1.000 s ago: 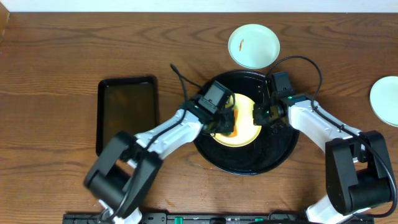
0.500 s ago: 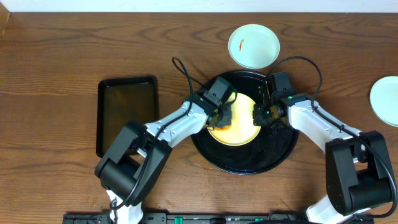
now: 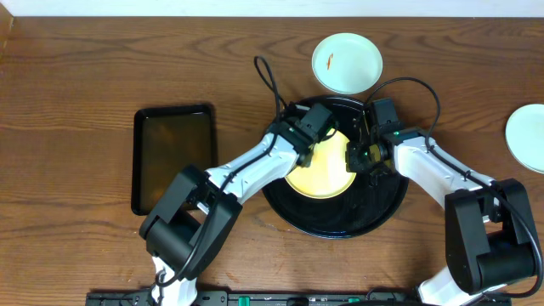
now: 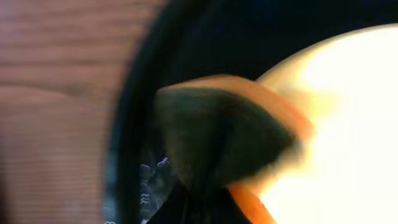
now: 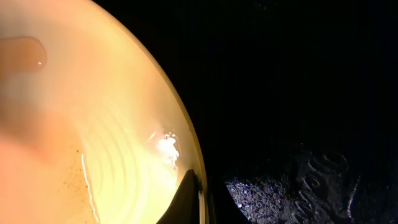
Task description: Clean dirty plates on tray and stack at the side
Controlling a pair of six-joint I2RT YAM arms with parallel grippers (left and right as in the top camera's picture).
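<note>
Clamping the orange sponge (image 4: 224,137), our left fingers (image 3: 313,140) swept the yellow plate (image 3: 327,174) from its middle to its left edge, right fingers (image 3: 355,157) pinching its rim, so wiping looks unfinished.

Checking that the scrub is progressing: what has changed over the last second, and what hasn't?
The left gripper, carrying the sponge, swept across the yellow plate from its middle toward its left rim, farther from the right gripper. Nothing was grasped or released. Unchanged: the right gripper's jaws closed on the plate's right rim, the plate in the round black tray, and the smeared mint plate beyond it.
</note>
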